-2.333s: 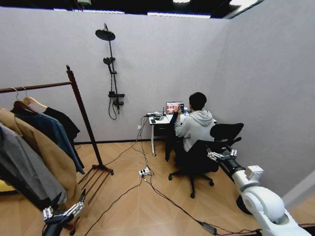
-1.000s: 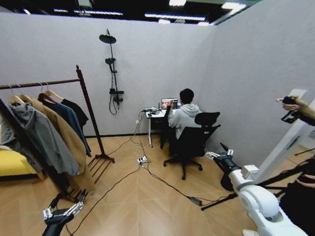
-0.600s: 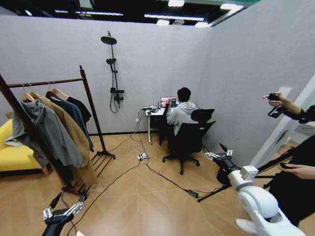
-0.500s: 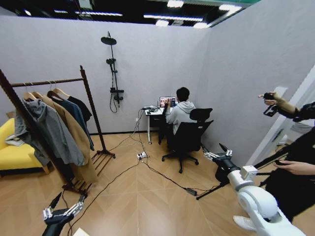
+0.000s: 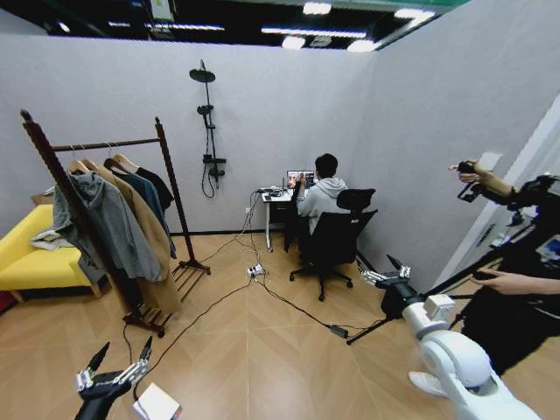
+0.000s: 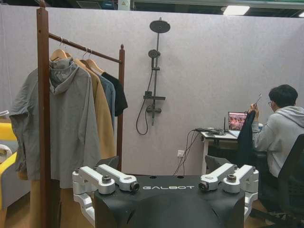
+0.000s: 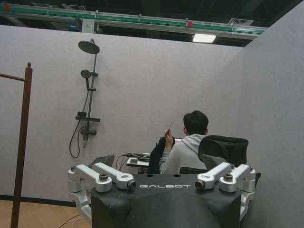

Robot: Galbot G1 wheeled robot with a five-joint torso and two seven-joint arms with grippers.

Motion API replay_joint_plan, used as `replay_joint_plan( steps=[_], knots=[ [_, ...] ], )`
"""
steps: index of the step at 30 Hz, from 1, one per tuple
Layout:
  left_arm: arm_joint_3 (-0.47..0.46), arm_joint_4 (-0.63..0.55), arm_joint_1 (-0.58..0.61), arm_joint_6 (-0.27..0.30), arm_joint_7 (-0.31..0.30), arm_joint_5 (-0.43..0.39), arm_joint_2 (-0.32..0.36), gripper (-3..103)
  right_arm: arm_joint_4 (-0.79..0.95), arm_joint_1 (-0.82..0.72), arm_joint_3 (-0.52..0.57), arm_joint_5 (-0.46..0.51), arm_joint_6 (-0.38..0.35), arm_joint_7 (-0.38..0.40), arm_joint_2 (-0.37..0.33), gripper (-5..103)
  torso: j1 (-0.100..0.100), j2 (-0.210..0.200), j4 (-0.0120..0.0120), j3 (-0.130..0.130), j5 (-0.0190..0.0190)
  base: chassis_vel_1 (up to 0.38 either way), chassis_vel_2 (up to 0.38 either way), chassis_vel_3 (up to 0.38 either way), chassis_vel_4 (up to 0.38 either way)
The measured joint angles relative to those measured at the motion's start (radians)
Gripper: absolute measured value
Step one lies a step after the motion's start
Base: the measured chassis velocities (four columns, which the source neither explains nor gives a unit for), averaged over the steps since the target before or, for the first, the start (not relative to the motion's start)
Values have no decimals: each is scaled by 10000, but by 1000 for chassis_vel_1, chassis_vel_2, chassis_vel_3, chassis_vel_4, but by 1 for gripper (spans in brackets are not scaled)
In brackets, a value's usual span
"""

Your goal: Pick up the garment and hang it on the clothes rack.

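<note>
Left gripper [image 5: 115, 372] hangs low over the wood floor at the robot's left with fingers spread wide and nothing in them; right gripper [image 5: 382, 272] is held out low on the right, fingers also apart and empty. Clothes rack [image 5: 166, 171] stands well off to the left by the grey wall, and the garment [image 5: 160, 185], black, hangs on its rail at the far end, just behind a dark blue jacket [image 5: 145, 193], a tan coat [image 5: 150, 236] and a grey hoodie [image 5: 105, 223].
</note>
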Motion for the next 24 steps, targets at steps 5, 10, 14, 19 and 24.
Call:
replay_joint_plan(
  steps=[5, 10, 14, 19, 24],
  knots=[
    [0, 0, -1, 0, 0, 0, 0, 100, -25, -39, 3, 13, 69, -196, 5, 100, 5, -3, -2, 2, 0, 7, -10, -9, 14],
    [0, 0, -3, 0, 0, 0, 0, 100, -26, -59, -10, 183, 34, -224, -46, 100, 13, -6, 1, 4, 1, 0, 0, 0, 0],
    [0, 0, -3, 0, -1, 0, 0, 100, -20, 0, -79, 329, -132, -315, -76, 100, 11, -6, -3, 3, 0, 0, 0, 0, 0],
    [0, 0, -3, 0, 0, 0, 0, 100, 149, 226, -337, 566, -690, -434, 46, 100, 5, -3, -2, 2, 0, 0, 0, 0, 0],
    [0, 0, -2, 0, 0, 0, 0, 100, 432, 280, -363, 601, -1132, -380, 199, 100, 6, -4, 0, 2, 0, 0, 0, 0, 0]
  ],
)
